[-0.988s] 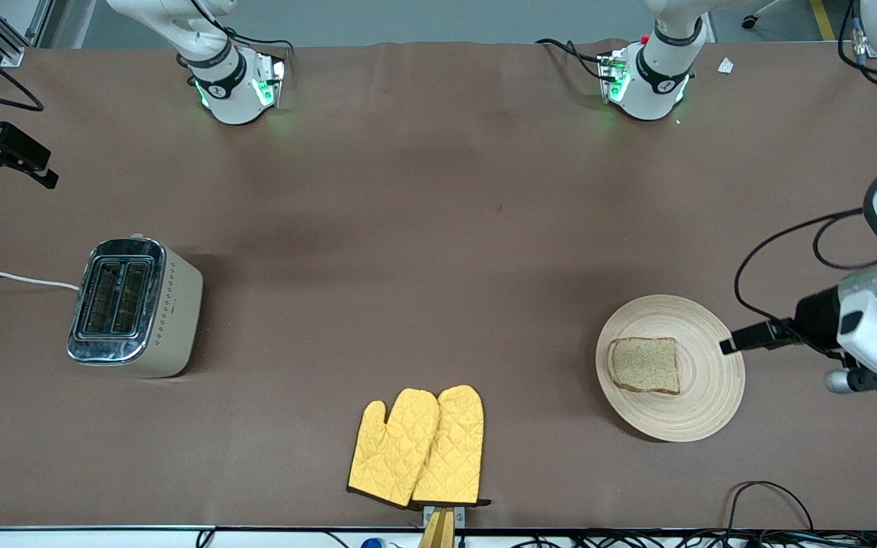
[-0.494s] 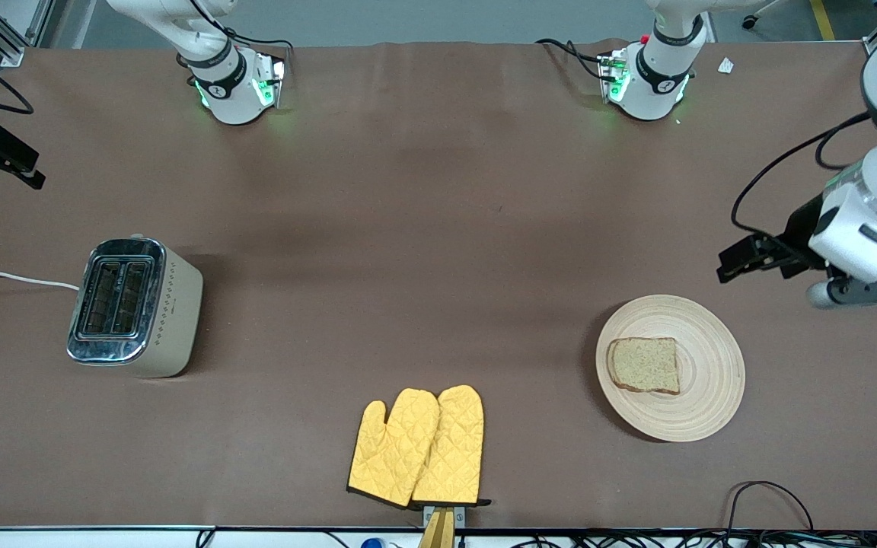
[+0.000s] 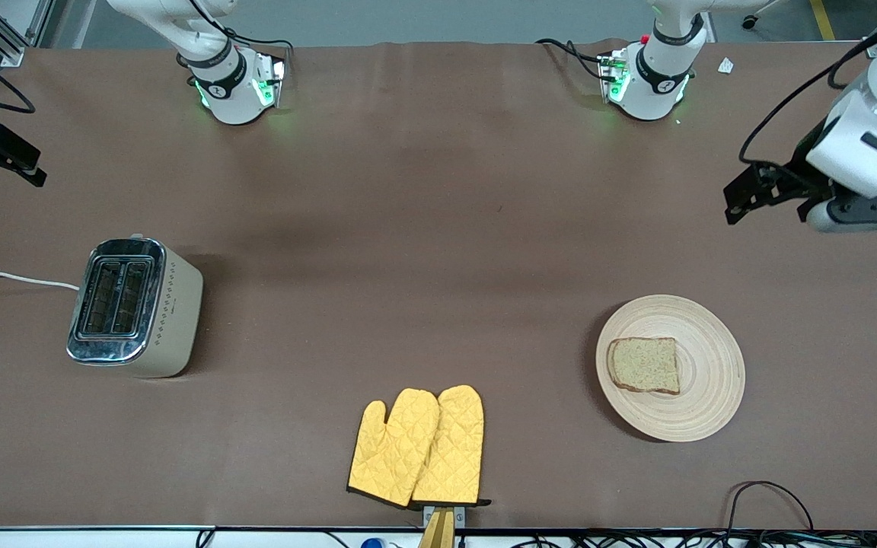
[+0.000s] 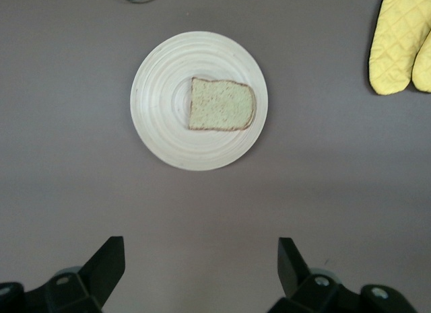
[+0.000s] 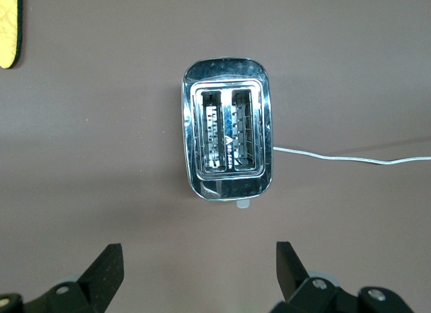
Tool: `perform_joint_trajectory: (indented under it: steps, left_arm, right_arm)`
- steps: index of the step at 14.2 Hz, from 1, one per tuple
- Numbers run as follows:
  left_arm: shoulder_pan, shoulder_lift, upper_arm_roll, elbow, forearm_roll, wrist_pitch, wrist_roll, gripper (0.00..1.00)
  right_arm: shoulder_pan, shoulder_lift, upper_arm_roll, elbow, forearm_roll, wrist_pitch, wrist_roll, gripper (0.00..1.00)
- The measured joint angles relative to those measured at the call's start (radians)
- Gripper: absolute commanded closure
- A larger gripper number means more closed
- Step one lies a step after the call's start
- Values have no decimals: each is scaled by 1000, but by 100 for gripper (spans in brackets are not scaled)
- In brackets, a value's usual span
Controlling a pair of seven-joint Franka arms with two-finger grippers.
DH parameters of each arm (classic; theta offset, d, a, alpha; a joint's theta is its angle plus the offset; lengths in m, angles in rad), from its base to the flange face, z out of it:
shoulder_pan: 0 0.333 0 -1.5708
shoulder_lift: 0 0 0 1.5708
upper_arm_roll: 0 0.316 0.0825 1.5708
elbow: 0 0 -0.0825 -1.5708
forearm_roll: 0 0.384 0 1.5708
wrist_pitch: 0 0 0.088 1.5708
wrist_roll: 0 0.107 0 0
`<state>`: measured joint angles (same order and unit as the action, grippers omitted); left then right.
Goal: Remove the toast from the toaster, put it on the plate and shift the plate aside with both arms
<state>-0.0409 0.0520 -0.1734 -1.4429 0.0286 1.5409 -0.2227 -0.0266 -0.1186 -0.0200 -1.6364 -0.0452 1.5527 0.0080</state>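
Oven mitts: a pair of yellow quilted oven mitts (image 3: 417,447) is lying side by side at the lower centre of the front view, closest to the front camera, on the brown desk (image 3: 438,228).
Plate: the round pale light-wood plate with ring grain (image 3: 705,373) is sitting flat on the desk at the lower right of the front view, toward the left arm's end.
Toast: the squarish pale cream, brown-crusted slice of toast (image 3: 645,364) is lying flat on the plate, off centre, toward the mitts' side.
Toaster: a cream two-slot toaster with a chrome top (image 3: 134,307) is standing at the middle left of the front view, toward the right arm's end, its white cord trailing off the frame edge.
Left claw: the left claw (image 3: 743,196) is hanging in the air at the upper right of the front view, over bare desk, well apart from the plate; its fingers (image 4: 108,262) are standing wide apart and gripping nothing.
Right claw: the right claw (image 3: 8,156) is hanging at the upper left edge of the front view; in its wrist view its fingers (image 5: 108,266) are spread wide and empty, with the toaster below.
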Motion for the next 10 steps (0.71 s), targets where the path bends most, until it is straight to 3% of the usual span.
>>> perform_joint_trajectory:
  steps: [6, 10]
  left_arm:
    - [-19, -187, 65, -207, 0, -12, 70, 0]
    - [-19, -208, 74, -214, 0, -12, 70, 0]
  right_arm:
    - [1, 0, 3, 0, 0, -1, 0, 0]
    - [12, 0, 7, 0, 0, -1, 0, 0]
